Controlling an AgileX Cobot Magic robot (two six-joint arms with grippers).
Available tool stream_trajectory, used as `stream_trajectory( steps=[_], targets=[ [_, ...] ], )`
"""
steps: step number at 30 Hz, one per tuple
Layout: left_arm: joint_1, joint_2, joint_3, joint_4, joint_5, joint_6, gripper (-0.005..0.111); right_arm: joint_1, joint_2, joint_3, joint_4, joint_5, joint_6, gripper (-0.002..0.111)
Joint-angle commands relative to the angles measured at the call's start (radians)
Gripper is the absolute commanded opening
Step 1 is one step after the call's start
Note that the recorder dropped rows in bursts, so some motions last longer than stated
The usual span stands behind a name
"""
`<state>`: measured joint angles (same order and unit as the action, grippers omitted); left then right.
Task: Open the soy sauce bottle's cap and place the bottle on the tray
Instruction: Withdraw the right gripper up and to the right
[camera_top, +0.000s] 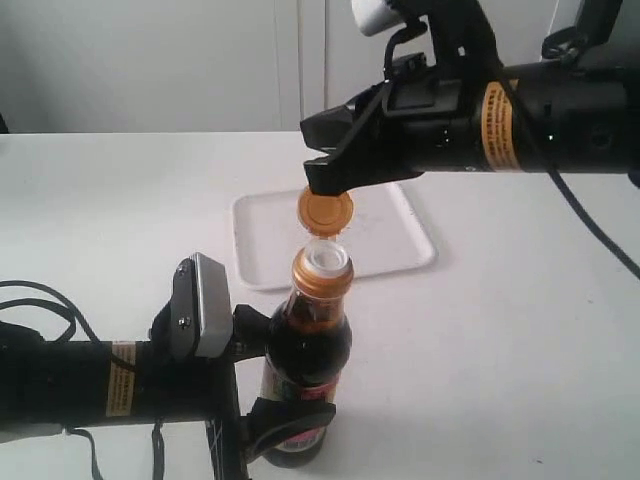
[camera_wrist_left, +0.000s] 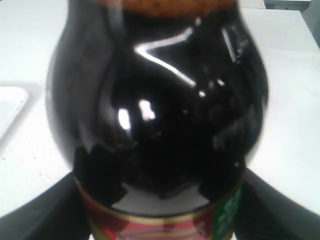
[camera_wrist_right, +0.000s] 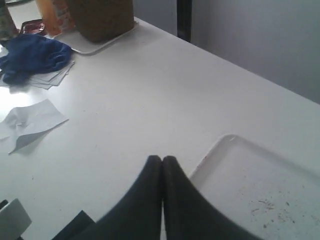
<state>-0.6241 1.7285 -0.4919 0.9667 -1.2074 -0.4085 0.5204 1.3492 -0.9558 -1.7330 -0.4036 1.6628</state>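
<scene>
The soy sauce bottle (camera_top: 305, 345) stands upright on the white table near the front, full of dark liquid. Its orange-brown cap (camera_top: 325, 210) is flipped open and back, baring the white spout (camera_top: 325, 260). My left gripper (camera_top: 285, 410) is shut on the bottle's lower body, at the label; the left wrist view is filled by the bottle (camera_wrist_left: 157, 110). My right gripper (camera_top: 322, 180) hangs just above the open cap, its jaws pressed together with nothing between them (camera_wrist_right: 162, 161). The white tray (camera_top: 270, 245) lies behind the bottle; its corner (camera_wrist_right: 260, 185) shows in the right wrist view.
At the table's far end sit a blue cloth (camera_wrist_right: 32, 56), loose white papers (camera_wrist_right: 30, 120), and a second tray carrying a brown container (camera_wrist_right: 102, 17). The left arm's cables (camera_top: 45, 305) trail along the front left.
</scene>
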Motion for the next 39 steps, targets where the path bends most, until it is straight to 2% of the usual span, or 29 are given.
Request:
stream_trajectory(
  steps=[1, 18, 22, 25, 30, 35, 39],
  targets=[
    [-0.006, -0.006, 0.003, 0.029, -0.014, 0.002, 0.000, -0.004, -0.001, -0.013, -0.011, 0.054, -0.007, 0.000],
    [-0.006, -0.006, 0.003, 0.029, -0.014, 0.004, 0.000, -0.004, -0.003, -0.013, -0.011, 0.389, -0.072, 0.000],
    [-0.006, -0.006, 0.003, 0.029, -0.014, 0.004, 0.000, -0.004, 0.002, -0.013, -0.011, 0.439, -0.278, 0.000],
    [-0.006, -0.006, 0.003, 0.029, -0.014, 0.004, 0.000, -0.004, 0.002, -0.013, -0.011, 0.543, -0.437, 0.000],
    [-0.006, -0.006, 0.003, 0.029, -0.014, 0.004, 0.000, -0.004, 0.002, -0.013, -0.011, 0.807, -0.611, 0.000],
    [-0.006, -0.006, 0.003, 0.029, -0.014, 0.004, 0.000, -0.004, 0.004, -0.013, -0.011, 1.163, -0.838, 0.000],
    [-0.006, -0.006, 0.003, 0.029, -0.014, 0.004, 0.000, -0.041, 0.004, -0.013, 0.152, 1.242, -0.998, 0.000]
  ],
)
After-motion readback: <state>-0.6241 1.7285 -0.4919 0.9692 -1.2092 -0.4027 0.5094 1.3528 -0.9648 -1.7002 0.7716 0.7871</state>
